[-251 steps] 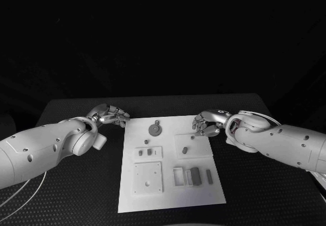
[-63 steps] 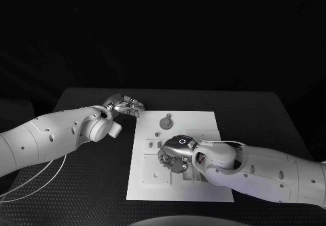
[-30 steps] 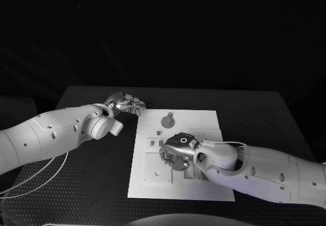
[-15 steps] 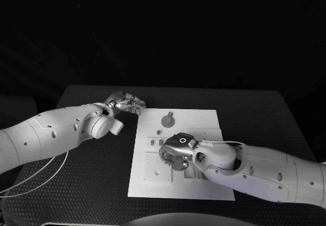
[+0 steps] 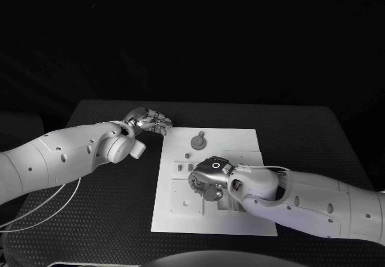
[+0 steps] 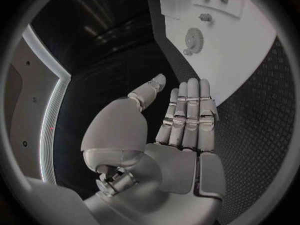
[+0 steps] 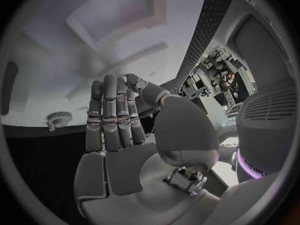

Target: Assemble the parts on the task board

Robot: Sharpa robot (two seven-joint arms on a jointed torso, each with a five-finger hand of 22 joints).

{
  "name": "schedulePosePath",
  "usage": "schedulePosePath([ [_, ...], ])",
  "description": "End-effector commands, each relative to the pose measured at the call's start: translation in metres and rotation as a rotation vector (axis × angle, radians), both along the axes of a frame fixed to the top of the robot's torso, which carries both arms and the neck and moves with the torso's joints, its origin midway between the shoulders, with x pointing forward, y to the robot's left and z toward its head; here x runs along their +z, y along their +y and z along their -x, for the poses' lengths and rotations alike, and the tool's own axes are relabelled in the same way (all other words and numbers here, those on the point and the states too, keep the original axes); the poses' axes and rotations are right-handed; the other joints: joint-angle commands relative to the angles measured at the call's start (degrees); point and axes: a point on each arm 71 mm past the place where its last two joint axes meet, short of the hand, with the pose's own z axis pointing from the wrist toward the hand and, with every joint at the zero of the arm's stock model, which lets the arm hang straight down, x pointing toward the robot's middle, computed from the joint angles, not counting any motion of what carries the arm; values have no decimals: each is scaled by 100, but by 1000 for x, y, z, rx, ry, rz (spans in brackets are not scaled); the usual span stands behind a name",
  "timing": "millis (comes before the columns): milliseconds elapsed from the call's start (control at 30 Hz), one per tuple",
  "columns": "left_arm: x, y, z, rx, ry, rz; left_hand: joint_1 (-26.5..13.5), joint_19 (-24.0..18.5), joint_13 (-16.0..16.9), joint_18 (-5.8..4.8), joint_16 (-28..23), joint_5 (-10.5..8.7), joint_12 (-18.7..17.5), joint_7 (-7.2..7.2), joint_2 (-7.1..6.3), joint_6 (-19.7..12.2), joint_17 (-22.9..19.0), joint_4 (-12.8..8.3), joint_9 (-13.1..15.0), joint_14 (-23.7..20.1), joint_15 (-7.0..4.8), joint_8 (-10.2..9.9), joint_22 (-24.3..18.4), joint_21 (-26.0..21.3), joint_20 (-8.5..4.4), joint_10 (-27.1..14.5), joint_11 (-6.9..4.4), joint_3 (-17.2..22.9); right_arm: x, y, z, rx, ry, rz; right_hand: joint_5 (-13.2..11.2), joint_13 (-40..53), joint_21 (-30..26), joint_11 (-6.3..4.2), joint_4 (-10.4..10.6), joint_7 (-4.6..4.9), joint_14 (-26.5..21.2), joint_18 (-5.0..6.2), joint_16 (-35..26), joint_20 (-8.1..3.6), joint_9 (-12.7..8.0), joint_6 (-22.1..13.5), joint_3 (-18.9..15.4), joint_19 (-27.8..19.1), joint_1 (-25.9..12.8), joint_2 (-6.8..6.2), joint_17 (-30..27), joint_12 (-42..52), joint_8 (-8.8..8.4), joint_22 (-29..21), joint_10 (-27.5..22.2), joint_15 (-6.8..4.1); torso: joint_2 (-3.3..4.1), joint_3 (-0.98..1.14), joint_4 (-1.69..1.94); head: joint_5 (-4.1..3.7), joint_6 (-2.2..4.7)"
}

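The white task board (image 5: 241, 140) lies in the middle of the black table. A round gear part (image 5: 197, 143) sits near its far end, also seen in the left wrist view (image 6: 194, 36) and the right wrist view (image 7: 59, 119). My right hand (image 5: 207, 183) hovers low over the board's middle and hides the parts beneath it. In its wrist view my right hand (image 7: 119, 120) has its fingers closed on a small part, mostly hidden. My left hand (image 5: 149, 122) is off the board's far left corner, flat and empty (image 6: 187, 120).
Small parts (image 5: 183, 166) stand in a plate just left of my right hand. A square plate with a hole (image 5: 183, 203) lies nearer the front. The black table (image 5: 104, 211) stretches wide on both sides of the board. White cables (image 5: 48, 214) hang by my left arm.
My right hand has left the board's far right side and now sits over the board's middle; over the last second it has barely moved. The left hand stays by the far left corner.
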Motion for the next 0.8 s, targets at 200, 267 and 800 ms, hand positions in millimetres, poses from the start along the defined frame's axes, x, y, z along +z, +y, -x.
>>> schedulePosePath([
  [200,1,-2,0,-10,0,11,-51,7,-10,12,-29,-2,0,-10,4,-47,12,16,-10,24,25,21,-11,-18,4,-52,-3,-31,-11,2,4,16,9,53,5,8,7,-4,8,-14,39,33,-10,5,9,46,33,44,-35,-6,11,-41,21,119,45,9,3,-1,3,-4,-12],
  [267,1,-2,0,-10,0,11,-50,7,-10,12,-30,-2,0,-10,4,-47,14,15,-10,24,25,21,-11,-18,4,-52,-3,-31,-14,2,5,19,13,59,5,9,7,-4,8,-14,40,33,-10,5,10,46,33,43,-35,-7,11,-42,21,119,45,9,3,-2,1,-5,-15],
  [800,1,-2,1,-11,3,10,-50,6,-11,11,-42,-3,-1,-9,3,-47,27,15,-12,24,26,23,-17,-18,5,-54,-2,-34,-21,0,7,8,34,51,3,2,-35,63,30,53,-30,30,-77,37,17,-108,17,-13,-119,-39,30,-167,-82,117,-85,53,-2,-3,-1,-3,-33],
])
